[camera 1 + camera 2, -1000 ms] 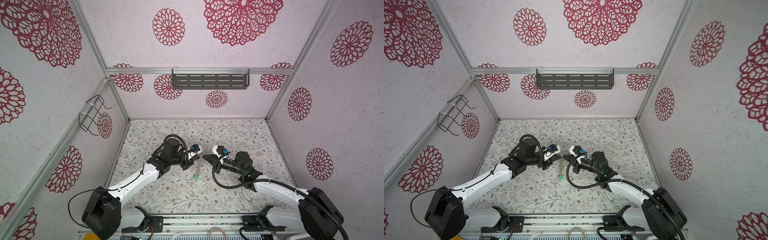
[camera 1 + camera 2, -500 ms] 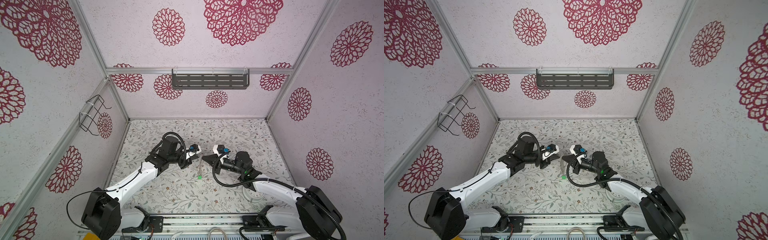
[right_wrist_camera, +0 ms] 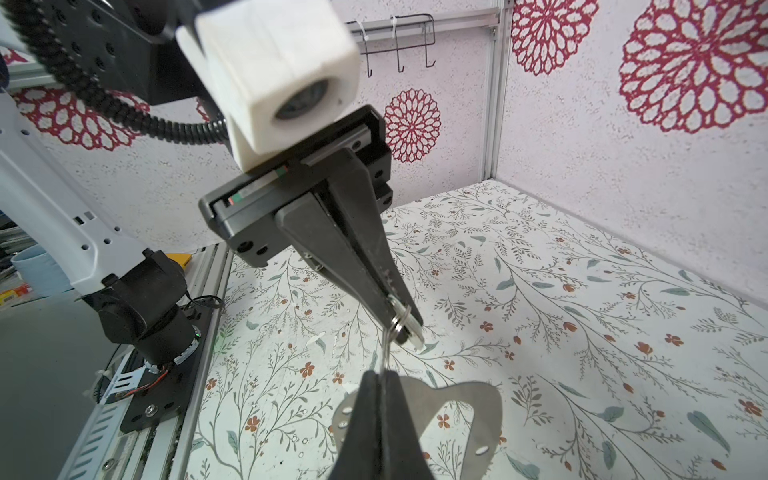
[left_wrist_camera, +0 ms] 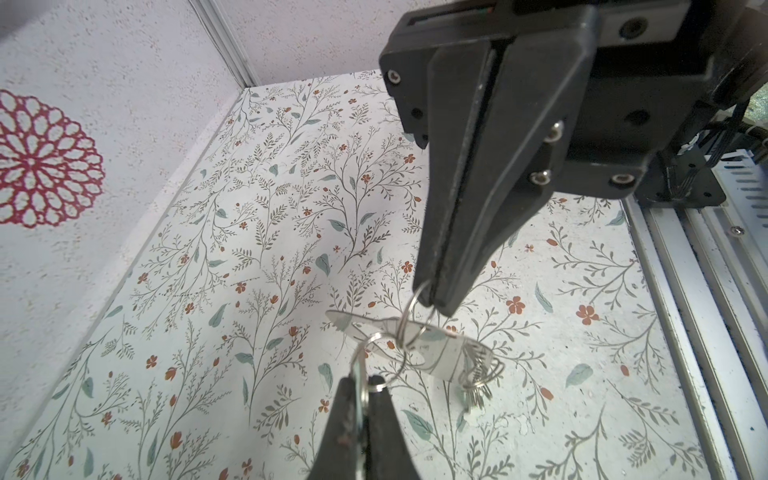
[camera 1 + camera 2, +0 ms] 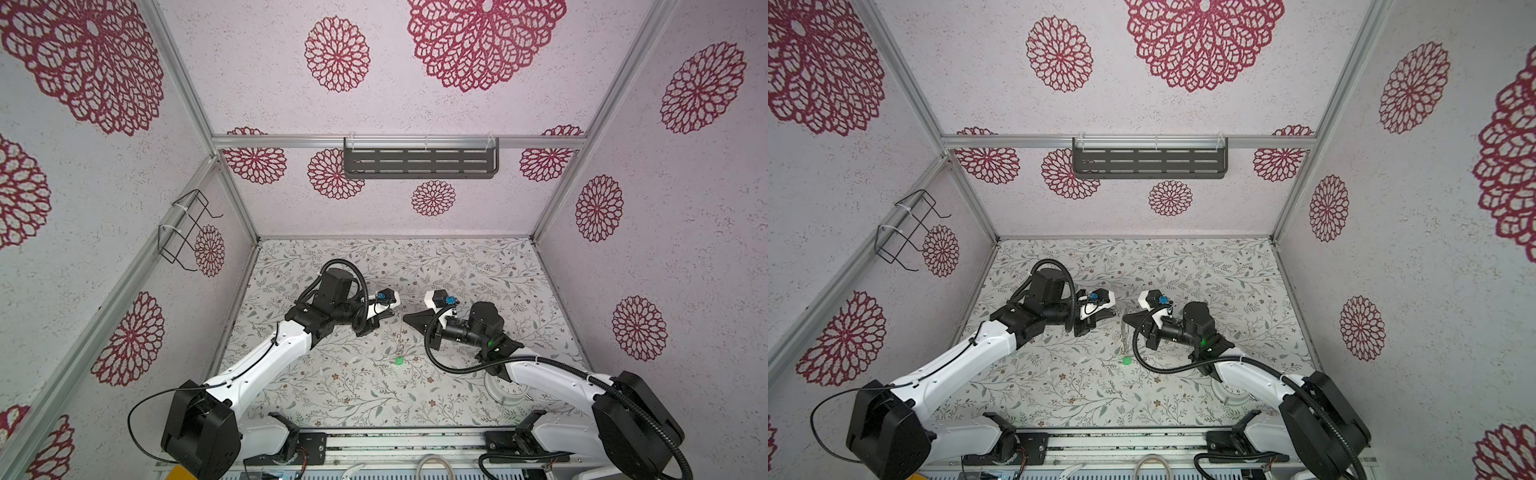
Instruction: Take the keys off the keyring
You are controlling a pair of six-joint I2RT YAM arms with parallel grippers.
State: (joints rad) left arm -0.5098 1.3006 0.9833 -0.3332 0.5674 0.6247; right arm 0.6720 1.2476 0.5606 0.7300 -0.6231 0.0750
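Observation:
Both grippers meet above the middle of the floral mat, tips a short gap apart. My left gripper (image 4: 365, 380) (image 5: 392, 314) is shut on a small metal key (image 4: 360, 374) whose pale tag (image 3: 415, 337) shows at its tip. My right gripper (image 3: 380, 374) (image 5: 406, 318) is shut on a thin wire ring (image 3: 388, 349) of the keyring. The flat grey keyring loop (image 3: 486, 415) (image 4: 440, 353) hangs under it with a bunch of small rings (image 4: 478, 374). In both top views the green tag (image 5: 398, 360) (image 5: 1126, 360) is the lowest point of the bunch.
A round white alarm clock (image 5: 509, 390) (image 5: 1229, 392) lies on the mat under the right arm. A dark slotted shelf (image 5: 419, 162) hangs on the back wall and a wire rack (image 5: 183, 228) on the left wall. The metal rail (image 5: 395, 440) runs along the front edge.
The left arm has drawn back slightly to the left, so the gap between the gripper tips is a little wider. The green tag hangs slightly lower. Both grips are unchanged.

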